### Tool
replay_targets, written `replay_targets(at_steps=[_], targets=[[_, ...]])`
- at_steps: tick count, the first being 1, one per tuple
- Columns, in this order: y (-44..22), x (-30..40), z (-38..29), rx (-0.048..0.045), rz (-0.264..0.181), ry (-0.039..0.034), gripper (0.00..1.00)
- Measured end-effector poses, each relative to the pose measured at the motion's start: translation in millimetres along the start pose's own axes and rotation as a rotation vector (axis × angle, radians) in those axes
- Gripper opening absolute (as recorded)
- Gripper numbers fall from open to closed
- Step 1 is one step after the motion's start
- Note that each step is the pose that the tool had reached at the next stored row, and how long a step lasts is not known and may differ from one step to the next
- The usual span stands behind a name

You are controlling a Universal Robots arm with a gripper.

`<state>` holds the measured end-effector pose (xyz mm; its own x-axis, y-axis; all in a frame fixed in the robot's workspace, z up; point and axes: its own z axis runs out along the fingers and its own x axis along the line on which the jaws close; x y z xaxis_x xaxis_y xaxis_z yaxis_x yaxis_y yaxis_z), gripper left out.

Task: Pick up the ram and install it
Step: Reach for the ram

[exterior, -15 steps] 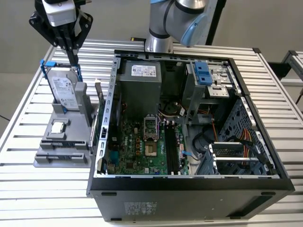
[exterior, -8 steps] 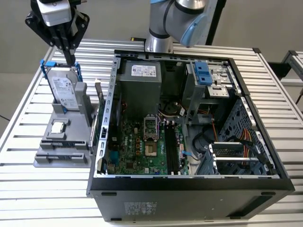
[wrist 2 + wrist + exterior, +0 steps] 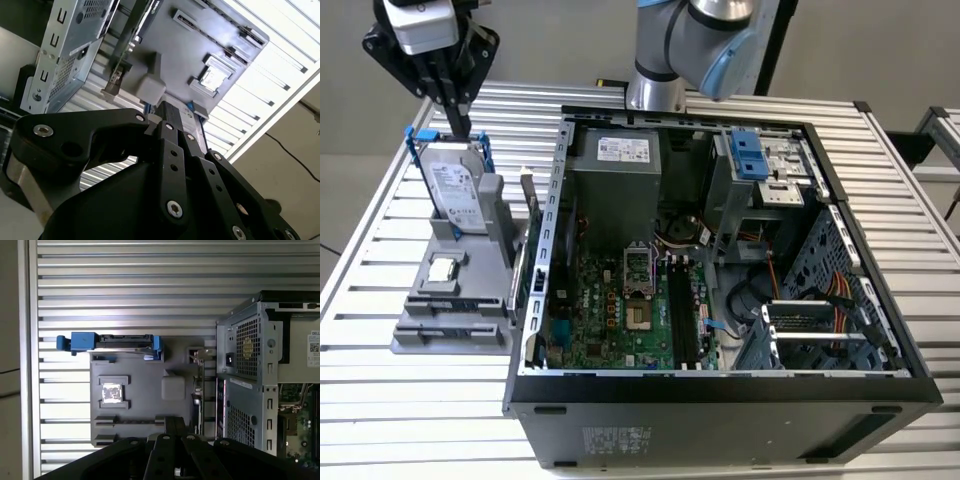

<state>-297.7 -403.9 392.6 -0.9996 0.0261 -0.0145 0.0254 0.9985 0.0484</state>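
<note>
Claw (image 3: 460,128) pinched narrow, empty, above grey plastic parts stand (image 3: 450,300); thin dark ram stick (image 3: 531,225) stands on edge in long slotted holder on stand.

This looks like a robotics lab or test bench rather than a home or office. An open desktop computer case (image 3: 720,385) lies on its side on a slatted aluminium-profile table (image 3: 380,420), with its motherboard (image 3: 620,320) and power supply (image 3: 615,190) exposed. An industrial robot arm (image 3: 695,40) rises from the table behind the case. Just beside the case, on the exterior view's left, a grey fixture block (image 3: 445,338) holds loose computer parts in fitted recesses. A bare grey wall (image 3: 550,40) stands beyond the case.
</note>
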Motion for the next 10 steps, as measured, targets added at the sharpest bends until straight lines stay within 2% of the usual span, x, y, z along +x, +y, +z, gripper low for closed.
replay_targets(at_steps=[10], targets=[[-0.3, 14.2, -0.2, 0.0000, 0.000, 0.0000, 0.00]])
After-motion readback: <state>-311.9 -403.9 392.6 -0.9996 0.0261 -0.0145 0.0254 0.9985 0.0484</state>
